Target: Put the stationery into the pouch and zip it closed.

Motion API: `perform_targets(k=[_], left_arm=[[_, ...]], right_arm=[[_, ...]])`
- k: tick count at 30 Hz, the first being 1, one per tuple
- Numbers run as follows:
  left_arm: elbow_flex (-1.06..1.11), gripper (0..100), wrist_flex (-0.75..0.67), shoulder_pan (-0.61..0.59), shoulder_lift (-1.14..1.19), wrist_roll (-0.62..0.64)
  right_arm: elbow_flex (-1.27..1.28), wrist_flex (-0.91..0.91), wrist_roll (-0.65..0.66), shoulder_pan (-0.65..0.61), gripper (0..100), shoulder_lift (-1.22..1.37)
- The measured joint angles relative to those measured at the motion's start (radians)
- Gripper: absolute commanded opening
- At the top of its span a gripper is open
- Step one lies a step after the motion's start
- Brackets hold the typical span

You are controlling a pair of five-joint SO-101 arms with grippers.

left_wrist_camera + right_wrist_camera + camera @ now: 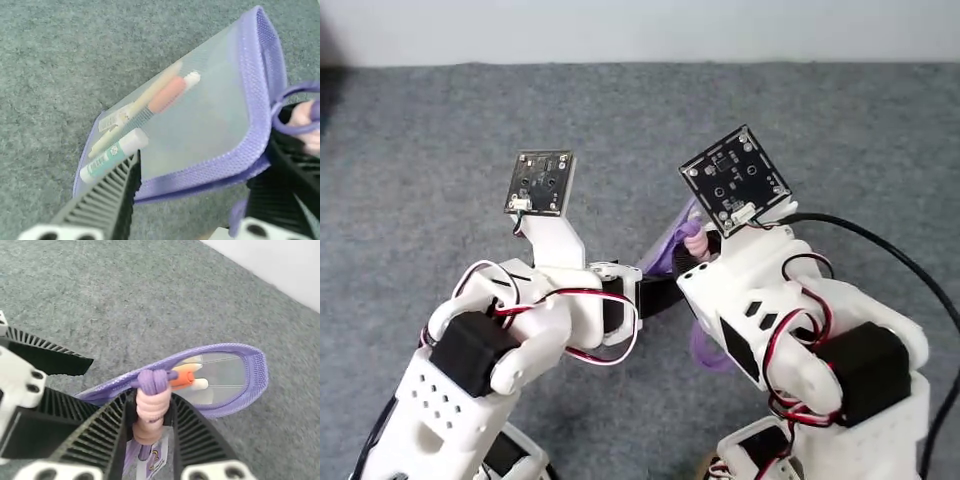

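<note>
A purple pouch (210, 125) with a clear mesh window holds several stationery items: a white glue stick (112, 152), a pale pen (150, 97) and an orange-pink piece (167, 94). My left gripper (207, 150) is open, and the pouch's lower edge lies between its black fingers (112, 197). My right gripper (150, 400) is shut on the pink zipper pull (148, 412), which has a purple knotted cord (152, 380) at its top. In the high view the pouch (670, 245) shows between the two arms, mostly hidden by them. How far the zip is drawn I cannot tell.
Grey carpet (440, 150) covers the table around the arms. A white wall (640, 30) runs along the far edge. The left arm's black fingers (50, 357) sit close beside my right gripper.
</note>
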Motion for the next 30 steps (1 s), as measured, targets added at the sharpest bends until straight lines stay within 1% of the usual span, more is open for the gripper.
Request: perform_targets(k=[2,4,9,13,16,20,25,28,30], left_arm=[[0.0,32,0.0,0.0,0.0,0.0],[0.0,29,0.0,0.0,0.0,0.0],[0.0,14,-0.003,0.003,-0.014,-0.02],[0.043,6,-0.075,0.005,-0.015,-0.086],[0.069,5,-0.126,0.011,-0.017,-0.124],[0.075,2,-0.18,0.009,-0.012,-0.137],[0.078,1,-0.18,0.011,-0.012,-0.137],[0.078,1,-0.18,0.012,-0.011,-0.137],[0.078,1,-0.18,0.012,-0.011,-0.137]], right_arm=[[0.0,0.0,0.0,-0.002,0.7,0.0],[0.0,0.0,0.0,-0.002,0.7,0.0],[0.0,0.0,0.0,-0.012,0.7,0.0],[0.006,0.0,0.0,-0.037,0.7,-0.012],[0.014,0.0,0.0,-0.044,0.7,-0.015],[0.041,0.021,0.003,-0.051,0.7,-0.025],[0.051,0.035,0.006,-0.048,0.7,-0.025],[0.052,0.035,0.011,-0.002,0.7,-0.008],[0.052,0.035,0.011,0.003,0.7,-0.015]])
